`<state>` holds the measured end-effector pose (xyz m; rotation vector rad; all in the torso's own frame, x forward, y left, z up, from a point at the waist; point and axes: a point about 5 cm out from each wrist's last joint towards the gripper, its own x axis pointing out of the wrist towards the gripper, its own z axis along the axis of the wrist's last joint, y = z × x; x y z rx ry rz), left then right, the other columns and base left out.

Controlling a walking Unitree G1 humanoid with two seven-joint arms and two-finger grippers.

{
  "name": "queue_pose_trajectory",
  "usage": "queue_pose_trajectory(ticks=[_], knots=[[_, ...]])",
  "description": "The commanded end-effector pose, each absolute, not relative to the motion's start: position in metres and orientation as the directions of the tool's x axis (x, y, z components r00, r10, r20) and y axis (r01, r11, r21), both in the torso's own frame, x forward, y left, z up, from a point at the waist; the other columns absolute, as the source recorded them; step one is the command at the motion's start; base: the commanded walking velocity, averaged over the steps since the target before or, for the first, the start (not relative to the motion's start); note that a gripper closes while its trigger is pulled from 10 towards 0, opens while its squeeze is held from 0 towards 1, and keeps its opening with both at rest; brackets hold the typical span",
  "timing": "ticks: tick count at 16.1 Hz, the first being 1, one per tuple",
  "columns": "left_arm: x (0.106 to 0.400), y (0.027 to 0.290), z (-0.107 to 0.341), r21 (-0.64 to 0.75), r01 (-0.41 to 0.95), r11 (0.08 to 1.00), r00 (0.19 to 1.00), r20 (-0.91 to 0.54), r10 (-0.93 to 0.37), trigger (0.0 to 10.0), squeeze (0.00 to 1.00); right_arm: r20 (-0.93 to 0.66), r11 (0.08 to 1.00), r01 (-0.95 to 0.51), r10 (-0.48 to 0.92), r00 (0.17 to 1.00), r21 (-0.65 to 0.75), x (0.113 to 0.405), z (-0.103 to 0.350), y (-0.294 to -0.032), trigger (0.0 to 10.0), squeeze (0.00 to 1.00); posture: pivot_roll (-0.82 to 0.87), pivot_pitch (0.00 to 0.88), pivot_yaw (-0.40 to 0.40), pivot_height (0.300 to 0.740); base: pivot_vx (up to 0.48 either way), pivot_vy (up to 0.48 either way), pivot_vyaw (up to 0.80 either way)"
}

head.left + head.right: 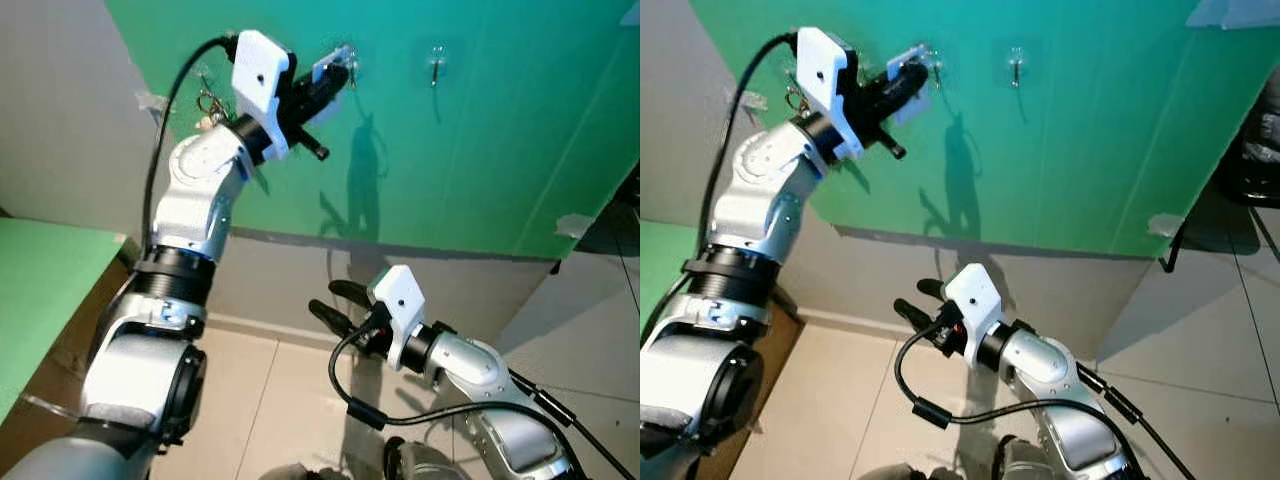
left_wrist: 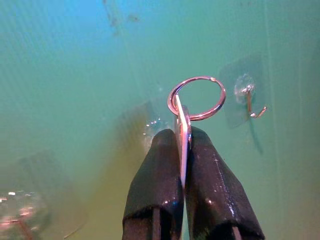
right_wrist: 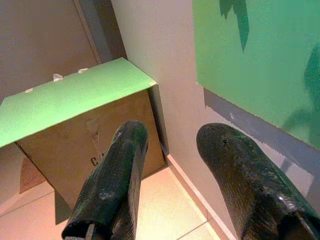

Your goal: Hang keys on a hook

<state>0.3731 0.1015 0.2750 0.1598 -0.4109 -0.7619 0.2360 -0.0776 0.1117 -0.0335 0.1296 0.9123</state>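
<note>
My left gripper point(image 1: 338, 78) is raised against the green wall point(image 1: 480, 150), shut on a flat white key tag point(image 2: 181, 130) with a metal ring point(image 2: 196, 97) standing above the fingertips. A clear stick-on hook point(image 2: 251, 102) sits on the wall just beside the ring, a small gap between them. In the head views the tag point(image 1: 331, 67) is close to a hook point(image 1: 351, 55); a second hook point(image 1: 437, 64) is further right. My right gripper point(image 1: 332, 300) is held level well above the floor, open and holding nothing.
Another bunch of keys point(image 1: 208, 103) hangs on the wall behind my left forearm. A cardboard box with a green top point(image 3: 75, 95) stands on the left by the wall. Tiled floor point(image 1: 270, 400) lies below. A dark object point(image 1: 1255, 150) is at the right edge.
</note>
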Motion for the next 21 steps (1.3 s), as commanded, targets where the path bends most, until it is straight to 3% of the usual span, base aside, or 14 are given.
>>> queue_pose_trajectory(ticks=[1,8,16,21], knots=[[0.370,0.105,0.280,0.332,0.613,0.717,0.651,0.303,-0.696,0.0,0.00,-0.118,0.600,-0.799,0.796,0.593,0.033,0.236,0.112,-0.074,10.0,0.00,-0.22,0.043,0.156,0.720,0.000,0.000,0.00],[0.372,0.113,0.270,0.498,0.469,0.729,0.727,0.251,-0.640,0.0,0.00,-0.126,0.591,-0.806,0.803,0.582,0.038,0.236,0.113,-0.074,10.0,0.00,-0.20,0.063,0.142,0.720,0.000,0.000,0.00],[0.385,0.103,0.266,0.597,0.363,0.715,0.741,0.279,-0.610,0.0,0.00,-0.129,0.603,-0.797,0.794,0.595,0.035,0.233,0.113,-0.076,10.0,0.00,-0.22,0.077,0.152,0.720,0.000,0.000,0.00],[0.388,0.094,0.254,0.596,0.397,0.698,0.732,0.253,-0.632,0.0,0.00,-0.132,0.607,-0.794,0.791,0.598,0.037,0.232,0.113,-0.077,10.0,0.00,-0.23,0.080,0.151,0.720,0.000,0.000,0.00]])
